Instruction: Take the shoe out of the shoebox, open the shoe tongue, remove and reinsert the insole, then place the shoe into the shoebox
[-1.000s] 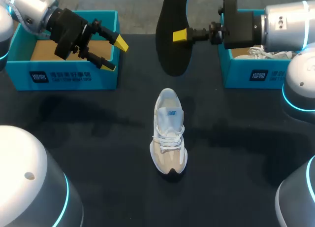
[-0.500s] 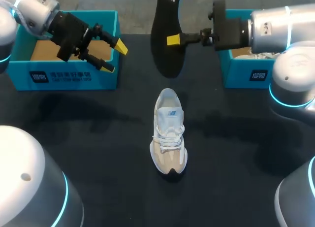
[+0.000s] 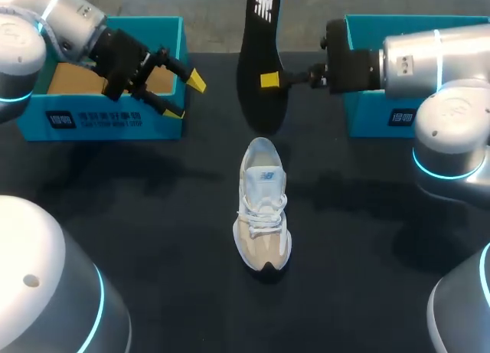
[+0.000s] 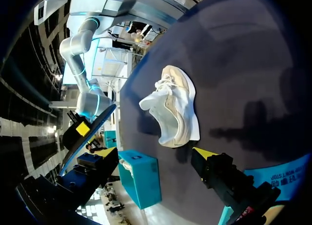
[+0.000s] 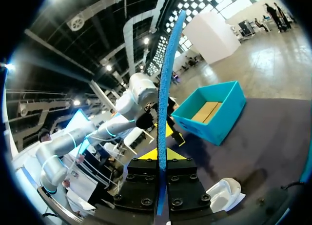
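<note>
i see the black table point(image 3: 153, 215) from above, with my two arms coming in over its far half: the left arm point(image 3: 69, 24) from the far left corner, the right arm point(image 3: 413, 58) from the right side, lying almost level across the right box point(image 3: 371, 122) and hiding most of it

the left box point(image 3: 107, 123) is teal, stands at the far left of the table and is open, with a bare brown floor inside; the right wrist view shows it the same way point(image 5: 214, 112)

the shoe point(image 3: 262, 207) point(image 4: 174, 108) stands out of both boxes, upright on its sole in the middle of the table, between the two boxes and nearer to me than either, toe toward me, heel toward the far edge, laces tied; the left wrist view catches it ahead of that gripper

the insole point(image 3: 259, 62) is out of the shoe and up in the air, above the table just past the heel, its dark face toward the camera; from the right wrist it shows edge-on as a thin blue strip point(image 5: 163, 103)

the right gripper point(image 3: 268, 80) has its jaws clamped narrowly on the insole, one yellow tip on each face, as its own view shows point(image 5: 160, 154)

the left gripper point(image 3: 186, 97) hangs by the near right corner of the left box, jaws spread wide, holding nothing
</note>
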Motion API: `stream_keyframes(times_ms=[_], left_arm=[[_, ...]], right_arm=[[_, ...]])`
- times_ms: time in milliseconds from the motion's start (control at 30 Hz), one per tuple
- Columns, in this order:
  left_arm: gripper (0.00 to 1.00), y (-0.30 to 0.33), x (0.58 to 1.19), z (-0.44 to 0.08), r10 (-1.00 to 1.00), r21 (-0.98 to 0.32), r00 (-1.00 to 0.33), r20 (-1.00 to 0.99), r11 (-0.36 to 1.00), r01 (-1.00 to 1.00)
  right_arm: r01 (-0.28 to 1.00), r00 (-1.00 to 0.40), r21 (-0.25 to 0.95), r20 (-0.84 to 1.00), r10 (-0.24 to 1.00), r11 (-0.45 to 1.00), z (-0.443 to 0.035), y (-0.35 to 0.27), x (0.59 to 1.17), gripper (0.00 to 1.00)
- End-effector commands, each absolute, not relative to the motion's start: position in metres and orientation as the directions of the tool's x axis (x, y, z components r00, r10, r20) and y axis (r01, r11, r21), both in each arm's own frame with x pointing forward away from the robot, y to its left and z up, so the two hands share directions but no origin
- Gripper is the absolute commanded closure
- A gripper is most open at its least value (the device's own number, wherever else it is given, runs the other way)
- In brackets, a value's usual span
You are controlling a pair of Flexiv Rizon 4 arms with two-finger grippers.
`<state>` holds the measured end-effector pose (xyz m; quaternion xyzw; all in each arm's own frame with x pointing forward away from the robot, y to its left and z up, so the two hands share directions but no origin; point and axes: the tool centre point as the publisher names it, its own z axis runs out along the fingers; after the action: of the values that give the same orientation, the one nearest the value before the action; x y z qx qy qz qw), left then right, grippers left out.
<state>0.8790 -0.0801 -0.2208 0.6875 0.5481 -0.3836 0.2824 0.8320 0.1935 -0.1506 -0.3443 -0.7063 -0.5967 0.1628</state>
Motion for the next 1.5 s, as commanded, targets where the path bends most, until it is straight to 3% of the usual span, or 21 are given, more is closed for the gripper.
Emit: stream_keyframes(times_ms=[33, 867, 1500], left_arm=[[0.0, -0.087, 0.884, -0.232, 0.539, -0.03, 0.106, -0.835, -0.238, 0.971], [0.0, -0.107, 0.889, -0.256, 0.56, -0.065, 0.09, -0.824, -0.25, 0.966], [0.0, -0.107, 0.889, -0.256, 0.56, -0.065, 0.09, -0.824, -0.25, 0.966]], right_arm=[[0.679, -0.712, 0.732, 0.637, 0.295, 0.059, -0.161, 0.193, 0.833, 1.0], [0.682, -0.711, 0.729, 0.643, 0.286, 0.057, -0.198, 0.182, 0.842, 1.0], [0.682, -0.711, 0.729, 0.643, 0.286, 0.057, -0.198, 0.182, 0.842, 1.0]])
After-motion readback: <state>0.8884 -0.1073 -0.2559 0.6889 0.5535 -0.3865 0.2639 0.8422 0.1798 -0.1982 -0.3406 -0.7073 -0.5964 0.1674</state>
